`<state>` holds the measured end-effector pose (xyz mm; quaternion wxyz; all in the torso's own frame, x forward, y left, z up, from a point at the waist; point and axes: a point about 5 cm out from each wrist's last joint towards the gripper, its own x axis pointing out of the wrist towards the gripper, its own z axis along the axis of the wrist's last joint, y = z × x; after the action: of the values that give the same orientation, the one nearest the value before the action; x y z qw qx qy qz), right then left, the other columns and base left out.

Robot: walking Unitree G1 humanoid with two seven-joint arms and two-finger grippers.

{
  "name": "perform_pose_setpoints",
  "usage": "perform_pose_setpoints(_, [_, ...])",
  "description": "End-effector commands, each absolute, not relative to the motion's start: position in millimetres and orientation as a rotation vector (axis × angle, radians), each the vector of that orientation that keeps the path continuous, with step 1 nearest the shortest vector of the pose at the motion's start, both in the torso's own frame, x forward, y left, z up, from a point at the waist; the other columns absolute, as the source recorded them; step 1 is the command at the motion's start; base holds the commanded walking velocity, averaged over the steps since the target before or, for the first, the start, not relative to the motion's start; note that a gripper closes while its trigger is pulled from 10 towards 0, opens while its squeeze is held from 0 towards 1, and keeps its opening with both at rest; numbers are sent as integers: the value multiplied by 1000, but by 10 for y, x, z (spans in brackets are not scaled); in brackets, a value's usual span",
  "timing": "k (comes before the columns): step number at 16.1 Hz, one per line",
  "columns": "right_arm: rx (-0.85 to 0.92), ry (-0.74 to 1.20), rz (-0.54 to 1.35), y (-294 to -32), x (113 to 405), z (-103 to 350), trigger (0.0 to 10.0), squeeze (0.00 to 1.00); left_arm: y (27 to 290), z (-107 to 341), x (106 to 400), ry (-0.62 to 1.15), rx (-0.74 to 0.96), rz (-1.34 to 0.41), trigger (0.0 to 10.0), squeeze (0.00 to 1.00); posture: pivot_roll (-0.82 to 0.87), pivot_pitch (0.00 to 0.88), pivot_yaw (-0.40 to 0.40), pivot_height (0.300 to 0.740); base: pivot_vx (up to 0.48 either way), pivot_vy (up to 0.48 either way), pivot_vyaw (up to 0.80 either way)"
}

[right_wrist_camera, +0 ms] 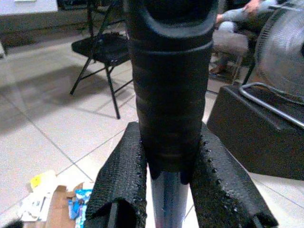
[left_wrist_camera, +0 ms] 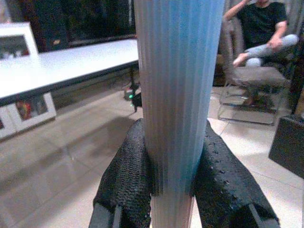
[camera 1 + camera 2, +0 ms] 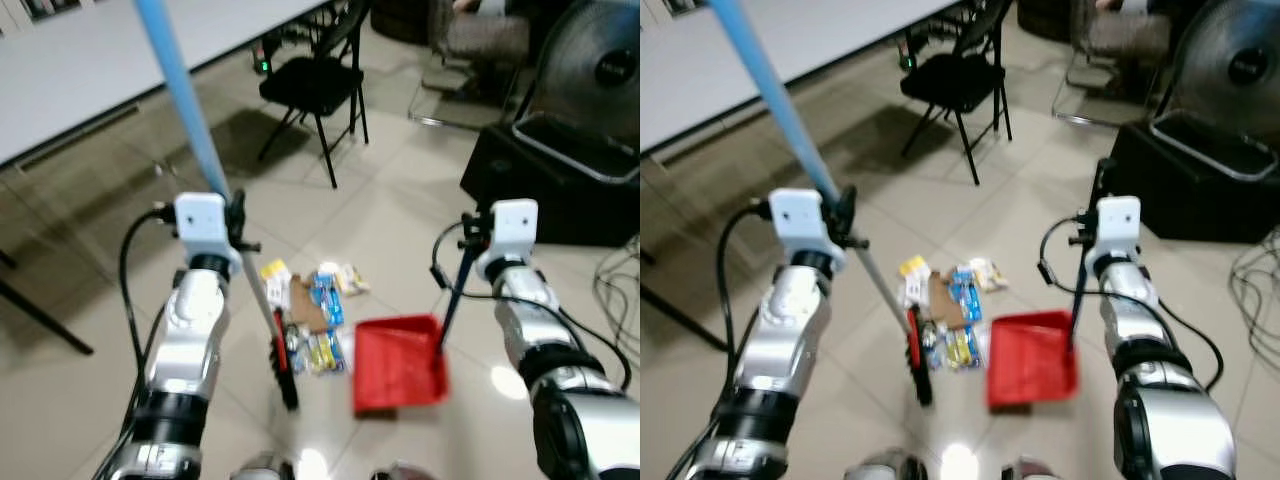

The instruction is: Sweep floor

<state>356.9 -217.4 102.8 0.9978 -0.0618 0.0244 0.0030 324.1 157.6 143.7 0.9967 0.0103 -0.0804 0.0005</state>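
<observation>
My left gripper (image 3: 236, 215) is shut on the blue broom handle (image 3: 182, 95), which slants down to a black and red brush head (image 3: 283, 365) on the tiled floor. Its padded fingers (image 2: 126, 180) clamp the ribbed blue pole (image 2: 178, 95). A heap of litter (image 3: 312, 315), wrappers and a scrap of cardboard, lies just right of the brush. The red dustpan (image 3: 398, 366) rests on the floor right of the litter. My right gripper (image 3: 468, 232) is shut on its dark upright handle (image 3: 455, 290); the fingers (image 1: 118, 180) squeeze the black grip (image 1: 171, 104).
A black folding chair (image 3: 315, 85) stands beyond the litter, under the edge of a long white table (image 3: 90, 60). A black box (image 3: 545, 185) and a fan (image 3: 600, 60) are at the right. A person (image 2: 263, 33) sits on a seat farther back. Cables (image 3: 615, 290) trail at far right.
</observation>
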Motion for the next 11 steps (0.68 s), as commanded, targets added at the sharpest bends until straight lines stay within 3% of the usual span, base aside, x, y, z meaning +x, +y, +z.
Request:
perform_pose_setpoints(1, [-112,-17,14,-2139,3622,1160,10000,0,1611,1626,3265,-240,48,13,10000,0,-11,104,51,740,364,0,0])
perform_pose_setpoints(6, [-115,-24,6,-2177,3624,1184,10000,0,1628,1650,3256,-253,57,21,10000,0,-12,106,52,740,358,0,0])
perform_pose_setpoints(11, [-116,-29,4,-2191,3623,1194,10000,0,1629,1679,3249,-269,56,14,10000,0,-14,101,55,740,0,0,0])
